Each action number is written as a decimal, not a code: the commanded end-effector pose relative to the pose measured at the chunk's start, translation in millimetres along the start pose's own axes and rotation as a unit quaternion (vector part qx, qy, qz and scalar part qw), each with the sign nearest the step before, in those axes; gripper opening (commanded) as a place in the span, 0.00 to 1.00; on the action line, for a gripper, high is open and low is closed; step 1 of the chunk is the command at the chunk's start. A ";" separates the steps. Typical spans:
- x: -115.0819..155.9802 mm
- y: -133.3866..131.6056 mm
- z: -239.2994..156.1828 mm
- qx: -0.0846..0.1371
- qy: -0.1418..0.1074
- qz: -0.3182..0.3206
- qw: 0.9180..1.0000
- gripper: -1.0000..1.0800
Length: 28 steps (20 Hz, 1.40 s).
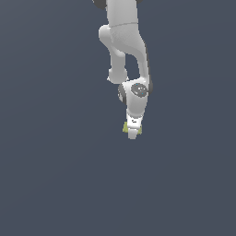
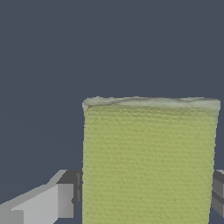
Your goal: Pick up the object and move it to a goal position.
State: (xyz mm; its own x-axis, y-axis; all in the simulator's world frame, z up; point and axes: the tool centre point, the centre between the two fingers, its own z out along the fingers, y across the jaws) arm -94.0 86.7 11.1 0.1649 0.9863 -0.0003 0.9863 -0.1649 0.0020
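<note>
Tool looks open around the block w/ both fingers, not clamped yet; imo squeeze first, lift slow.

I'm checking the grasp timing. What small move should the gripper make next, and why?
Probably close the fingers a little. In the wrist view the block fills the space between the two fingers, each next to a side, though contact isn't clear. In the exterior view the gripper is already down around it, so clamping seems to come before lifting.
</note>
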 end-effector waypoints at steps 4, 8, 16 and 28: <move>-0.1 -0.8 1.5 0.001 0.000 0.000 1.000 0.00; 0.1 0.0 0.1 0.000 0.000 0.000 1.000 0.00; -12.3 10.3 -13.7 0.000 0.000 0.000 1.000 0.00; -74.3 63.6 -84.5 0.001 0.001 -0.001 1.000 0.00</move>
State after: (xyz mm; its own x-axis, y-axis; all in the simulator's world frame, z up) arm -50.5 14.1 83.7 0.1636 0.9865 0.0014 0.9865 -0.1636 -0.0004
